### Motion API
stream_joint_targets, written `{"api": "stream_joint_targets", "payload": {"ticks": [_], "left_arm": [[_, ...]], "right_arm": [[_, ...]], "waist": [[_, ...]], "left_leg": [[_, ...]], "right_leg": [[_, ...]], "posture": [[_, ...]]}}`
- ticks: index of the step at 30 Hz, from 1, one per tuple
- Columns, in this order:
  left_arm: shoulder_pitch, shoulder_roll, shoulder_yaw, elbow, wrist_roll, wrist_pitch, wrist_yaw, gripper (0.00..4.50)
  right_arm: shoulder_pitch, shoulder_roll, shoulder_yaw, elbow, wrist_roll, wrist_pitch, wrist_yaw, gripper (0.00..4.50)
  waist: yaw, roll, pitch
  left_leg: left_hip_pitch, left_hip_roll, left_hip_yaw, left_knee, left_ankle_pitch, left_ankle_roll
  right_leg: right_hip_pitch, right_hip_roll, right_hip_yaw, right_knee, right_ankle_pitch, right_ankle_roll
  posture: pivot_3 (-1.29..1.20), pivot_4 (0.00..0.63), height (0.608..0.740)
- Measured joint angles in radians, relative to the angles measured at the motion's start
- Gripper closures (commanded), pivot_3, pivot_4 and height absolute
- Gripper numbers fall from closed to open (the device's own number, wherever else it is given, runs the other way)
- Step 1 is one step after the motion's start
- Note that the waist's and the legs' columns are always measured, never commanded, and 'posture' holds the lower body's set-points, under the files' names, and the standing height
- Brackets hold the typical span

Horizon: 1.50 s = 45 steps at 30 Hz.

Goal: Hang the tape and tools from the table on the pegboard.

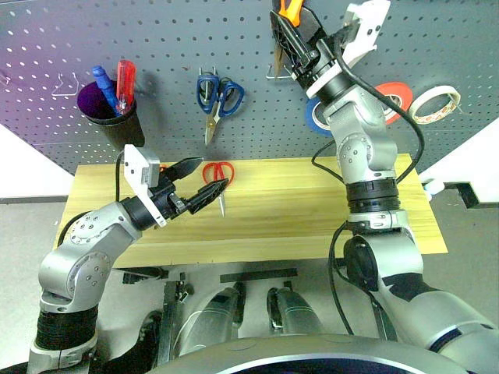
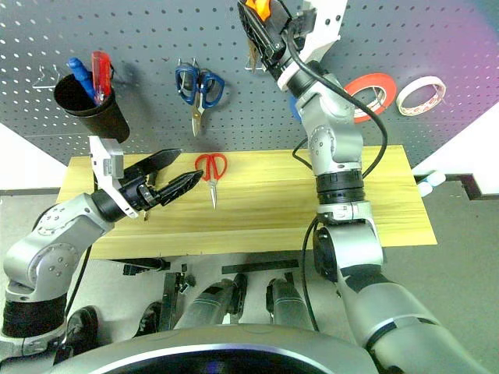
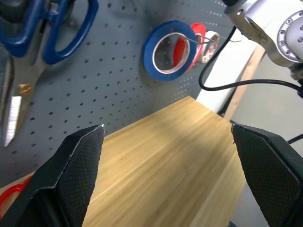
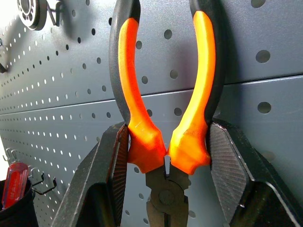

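Note:
My right gripper is raised against the dark grey pegboard and shut on the orange-and-black-handled pliers. Its fingers clamp both handles just above the joint, and the handles point up. Red-handled scissors lie flat on the light wooden table, blades toward me. My left gripper hovers open just left of them, with nothing between its fingers. The cream-white tape hangs on a hook at the board's far right.
On the board hang blue-handled scissors, a blue roll and a red-orange roll. A black cup at left holds a blue and a red screwdriver. A metal hook sits just below the pliers.

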<state>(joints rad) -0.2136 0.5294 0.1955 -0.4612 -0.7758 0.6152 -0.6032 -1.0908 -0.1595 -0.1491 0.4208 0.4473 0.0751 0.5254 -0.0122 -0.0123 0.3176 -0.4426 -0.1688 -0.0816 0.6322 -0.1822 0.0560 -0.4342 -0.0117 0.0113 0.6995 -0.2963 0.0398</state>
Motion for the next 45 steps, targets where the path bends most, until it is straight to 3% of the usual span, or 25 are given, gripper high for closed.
{"api": "stream_joint_targets", "payload": {"ticks": [12,21,45], "left_arm": [[0.007,0.022,0.069,-0.136,-0.019,-0.033,0.062,0.00],[0.108,0.071,0.176,-0.242,-0.099,-0.008,0.141,0.00],[0.150,0.120,0.191,-0.269,-0.198,-0.008,0.211,0.00]], "right_arm": [[-0.065,-0.002,-0.012,0.138,-0.038,-0.121,0.029,2.40],[-0.094,-0.014,-0.015,0.265,-0.082,-0.229,0.041,2.40],[-0.005,-0.010,0.031,0.370,-0.274,-0.414,-0.049,2.40]], "waist": [[0.002,0.000,0.000],[0.015,0.000,-0.003],[0.027,-0.001,-0.003]], "left_leg": [[0.000,0.000,0.000,-0.001,0.006,-0.002],[0.001,0.000,0.000,-0.002,0.010,-0.004],[0.001,0.002,0.000,-0.005,0.013,-0.007]], "right_leg": [[0.000,0.000,0.000,0.000,0.005,0.000],[-0.004,0.001,0.000,0.000,0.013,0.000],[-0.006,0.001,0.000,0.000,0.015,-0.002]], "posture": [[0.11,0.233,0.740],[0.13,0.234,0.740],[0.13,0.246,0.740]]}}
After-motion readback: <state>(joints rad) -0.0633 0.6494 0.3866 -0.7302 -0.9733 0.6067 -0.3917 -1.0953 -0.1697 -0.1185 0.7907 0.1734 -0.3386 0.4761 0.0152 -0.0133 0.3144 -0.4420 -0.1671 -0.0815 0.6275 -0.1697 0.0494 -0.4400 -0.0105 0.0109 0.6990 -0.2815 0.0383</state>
